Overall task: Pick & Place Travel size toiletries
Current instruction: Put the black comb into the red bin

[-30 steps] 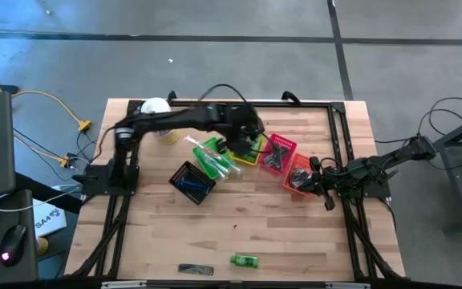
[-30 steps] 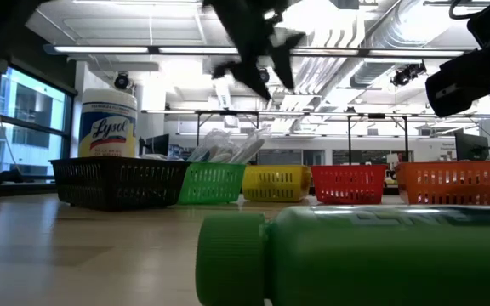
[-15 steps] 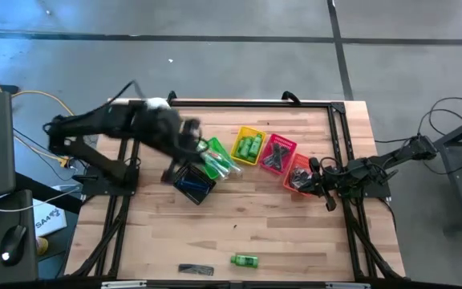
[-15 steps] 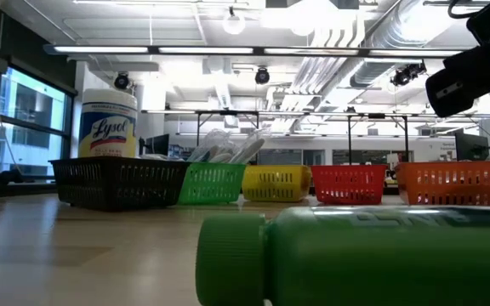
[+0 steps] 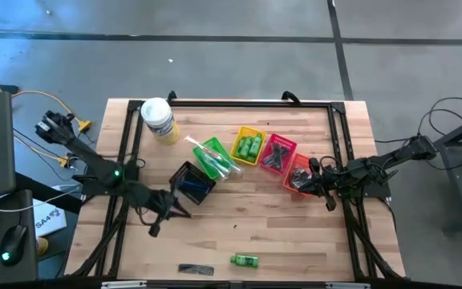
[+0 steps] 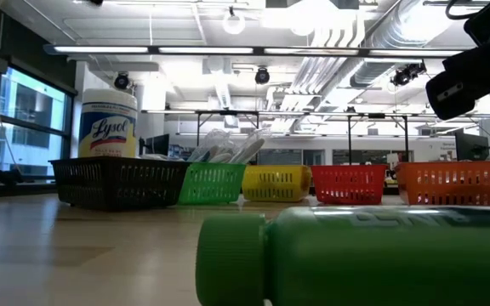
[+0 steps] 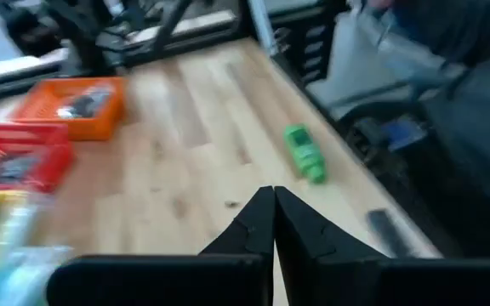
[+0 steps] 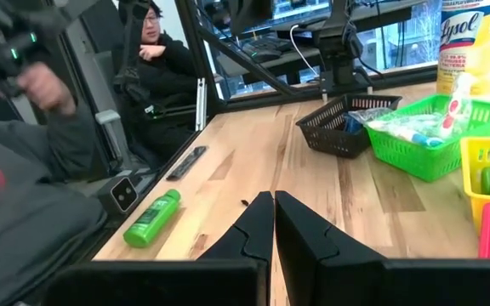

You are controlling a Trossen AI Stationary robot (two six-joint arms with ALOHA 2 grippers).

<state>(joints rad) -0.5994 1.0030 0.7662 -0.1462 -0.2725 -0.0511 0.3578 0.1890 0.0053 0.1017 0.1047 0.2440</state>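
Your left gripper is hanging pressed together, empty, by the black basket (green mini bottle lying near edge); right gripper is waiting pressed together too.

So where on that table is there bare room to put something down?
Bare wood lies between the basket row and the green bottle and black comb at the near edge, and behind the yellow basket. It's crowded from the black basket to the orange basket.

Desk middle: bare wood, I can pass freely.
Far half: row of baskets blocks me.
Near edge: green bottle and black comb.
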